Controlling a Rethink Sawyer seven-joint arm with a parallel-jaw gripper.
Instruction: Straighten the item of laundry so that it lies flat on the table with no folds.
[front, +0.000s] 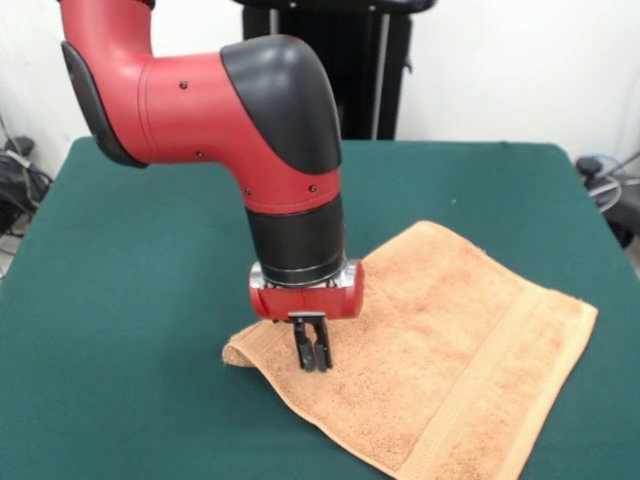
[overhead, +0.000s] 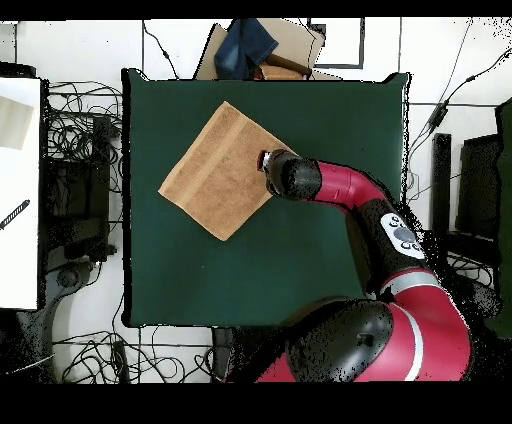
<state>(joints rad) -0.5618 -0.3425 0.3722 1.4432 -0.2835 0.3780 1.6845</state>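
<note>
The peach-orange towel lies spread on the dark green table, with a woven band near its right hem. Its left corner is curled and slightly raised. My gripper points straight down at the towel just inside that corner. Its fingers are close together and seem to pinch the cloth at their tips. In the overhead view the towel lies as a diamond on the table. There the arm's wrist hides the gripper and the towel's right corner.
A cardboard box with dark blue cloth sits beyond the table's far edge in the overhead view. Cables lie on the floor on both sides. The robot's pedestal stands behind the table.
</note>
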